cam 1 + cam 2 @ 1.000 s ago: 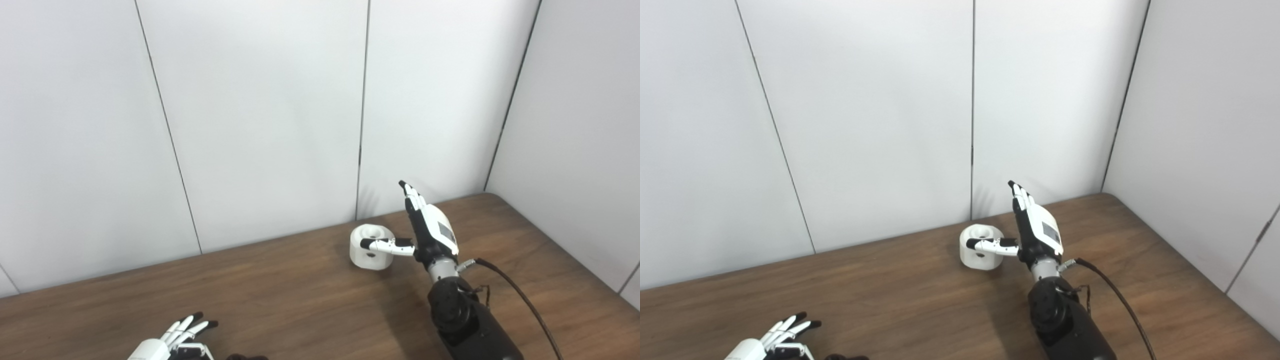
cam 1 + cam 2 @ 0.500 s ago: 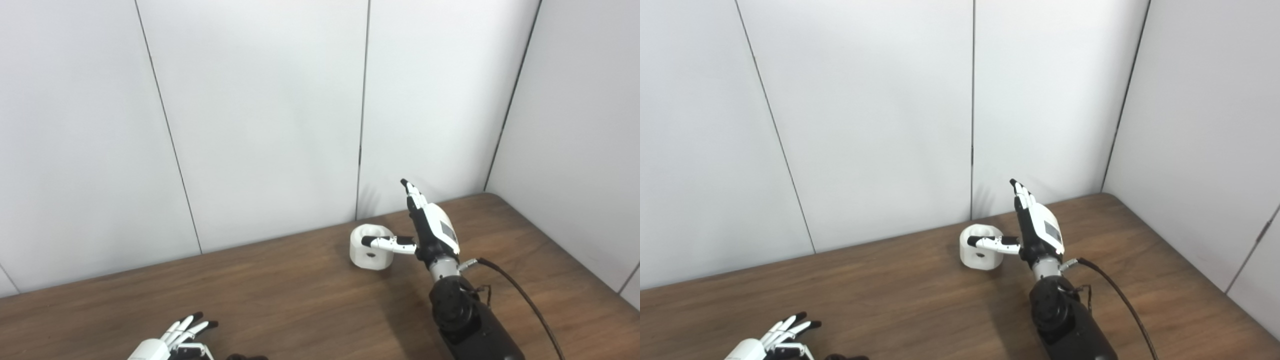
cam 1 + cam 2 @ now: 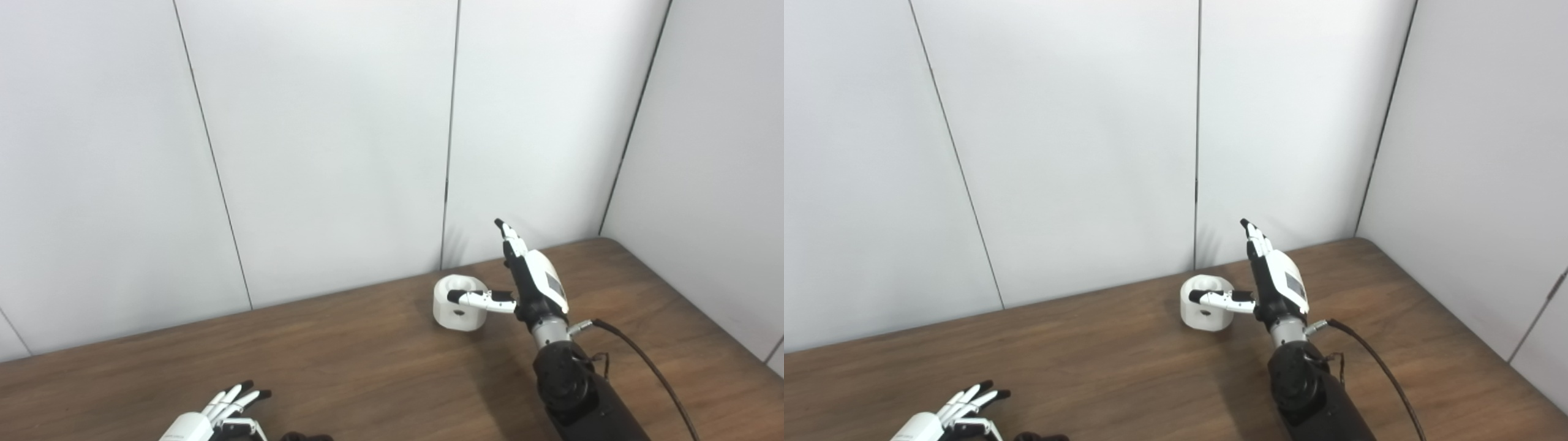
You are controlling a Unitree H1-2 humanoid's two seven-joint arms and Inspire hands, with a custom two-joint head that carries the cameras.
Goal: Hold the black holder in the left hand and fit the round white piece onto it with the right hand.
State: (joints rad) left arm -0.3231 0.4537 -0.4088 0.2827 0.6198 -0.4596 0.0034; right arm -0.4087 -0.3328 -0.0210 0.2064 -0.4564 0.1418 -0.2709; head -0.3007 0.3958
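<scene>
At the near edge, at 7 o'clock, we note the left hand [image 3: 211,418] resting low with its fingers spread and nothing clasped. It has not shifted against the table over the last second; the whole scene slides slightly right, which we put down to the camera. Just to its right, a dark lump, presumably the black holder [image 3: 306,437], shows only as a sliver at the frame's bottom, so its shape cannot be judged and it remains unheld.

Farther off, at 1 o'clock, the right hand [image 3: 527,282] stands released beside the round white piece [image 3: 458,303], fingers pointing up and thumb [image 3: 481,299] lying across the piece's near side. It has edged a little higher, yet has not closed. We judge the grasp to be imminent but not begun.

The piece is a squat, matte white plastic drum with a recessed top and a small side hole. The table [image 3: 367,361] is dark wood-grain laminate, backed by plain white wall panels [image 3: 331,141].
</scene>
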